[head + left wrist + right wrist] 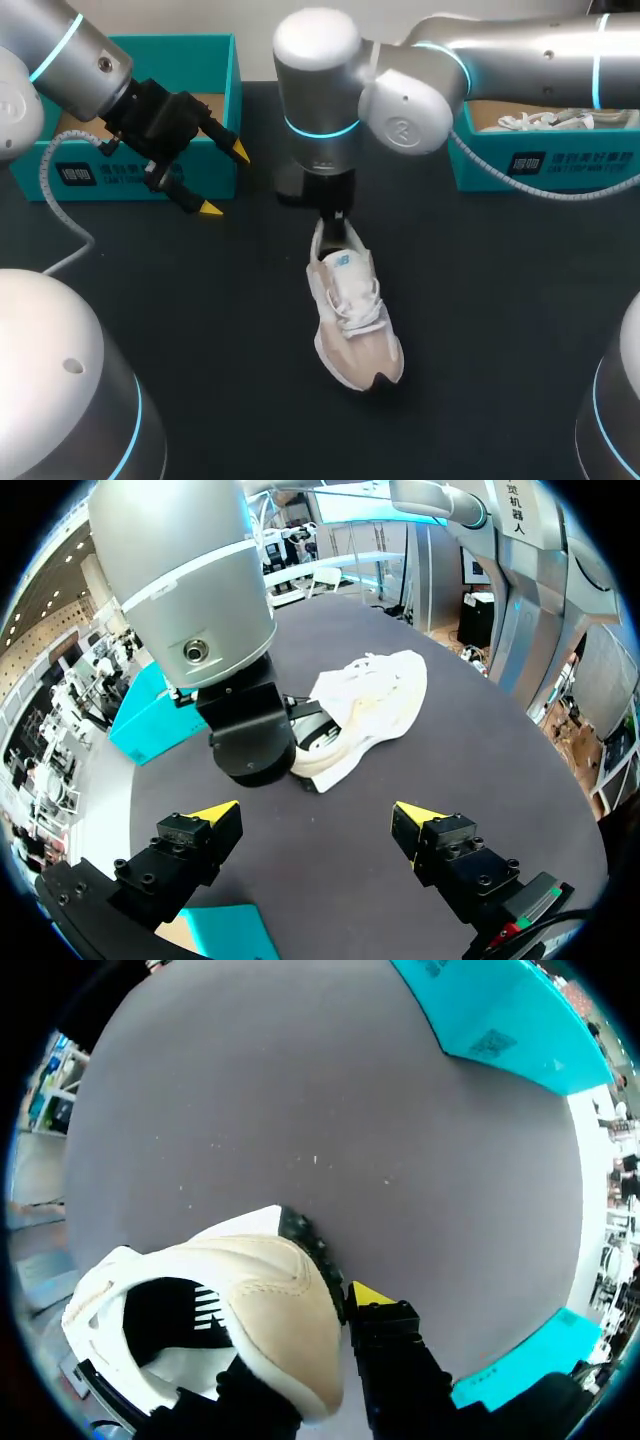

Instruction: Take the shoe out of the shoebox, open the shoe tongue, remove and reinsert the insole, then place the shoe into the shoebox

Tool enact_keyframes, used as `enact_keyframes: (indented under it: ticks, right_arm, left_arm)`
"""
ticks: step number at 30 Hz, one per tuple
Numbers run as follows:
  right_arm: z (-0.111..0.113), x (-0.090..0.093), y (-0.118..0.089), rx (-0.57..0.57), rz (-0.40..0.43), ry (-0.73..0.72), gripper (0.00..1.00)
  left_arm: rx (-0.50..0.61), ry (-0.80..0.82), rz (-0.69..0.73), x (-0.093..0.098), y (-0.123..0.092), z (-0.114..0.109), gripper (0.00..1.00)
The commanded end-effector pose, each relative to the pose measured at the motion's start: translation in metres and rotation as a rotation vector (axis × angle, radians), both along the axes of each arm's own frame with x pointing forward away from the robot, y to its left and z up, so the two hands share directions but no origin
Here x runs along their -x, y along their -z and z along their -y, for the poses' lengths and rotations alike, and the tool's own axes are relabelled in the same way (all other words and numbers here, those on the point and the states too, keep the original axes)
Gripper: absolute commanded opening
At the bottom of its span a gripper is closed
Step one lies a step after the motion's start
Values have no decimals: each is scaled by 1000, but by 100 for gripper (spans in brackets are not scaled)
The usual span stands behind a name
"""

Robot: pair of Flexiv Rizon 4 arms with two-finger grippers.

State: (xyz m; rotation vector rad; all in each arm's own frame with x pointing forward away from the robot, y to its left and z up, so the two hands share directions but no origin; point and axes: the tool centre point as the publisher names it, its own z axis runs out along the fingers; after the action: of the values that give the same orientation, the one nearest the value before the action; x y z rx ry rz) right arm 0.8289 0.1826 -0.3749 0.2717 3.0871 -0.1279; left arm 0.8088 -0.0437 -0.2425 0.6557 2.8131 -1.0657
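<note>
My right jaws are clenched on the sneaker [355, 310] at its heel [295, 1295]. One yellow fingertip [372, 1294] presses the outside of the heel counter, and the other finger seems to sit inside the collar, hidden by the shoe's wall. I judge the grip sits here to lift the shoe by its heel and carry it toward a shoebox.

The sneaker stands on its sole near the middle of the dark table [500, 300], heel to the far side under my right wrist, toe pointing near and a little right. Through the opening I see a dark insole [180, 1315], seemingly in place.

My left jaws are released, their yellow fingertips [215, 815] spread wide and gripping nothing. They hang above the table just in front of the left teal shoebox [215, 70], well apart from the sneaker but aimed toward it. I take that as idling while the right side moves the shoe.

At the far right stands a second teal shoebox [560, 165] with another white shoe [545, 122] inside.
</note>
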Motion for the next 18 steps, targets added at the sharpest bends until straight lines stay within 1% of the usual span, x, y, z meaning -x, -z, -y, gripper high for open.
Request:
enact_keyframes:
  ticks: [1, 4, 7, 10, 14, 18]
  right_arm:
    - [20, 6, -40, 13, 2, 58, 0]
    - [27, 5, -61, 18, 17, 79, 0]
    - [34, 1, -89, 22, 38, 108, 0]
    - [39, -2, -118, 44, 51, 88, 0]
    - [48, -5, -153, 40, 73, 61, 0]
    - [56, -8, -177, 45, 105, 52, 0]
  left_arm:
    - [-3, 0, 0, 0, 0, 0, 100]
    - [-3, 0, 0, 0, 0, 0, 100]
    - [-3, 0, 0, 0, 0, 0, 100]
    - [-3, 0, 0, 0, 0, 0, 100]
    - [-3, 0, 0, 0, 0, 0, 100]
    - [-3, 0, 0, 0, 0, 0, 100]
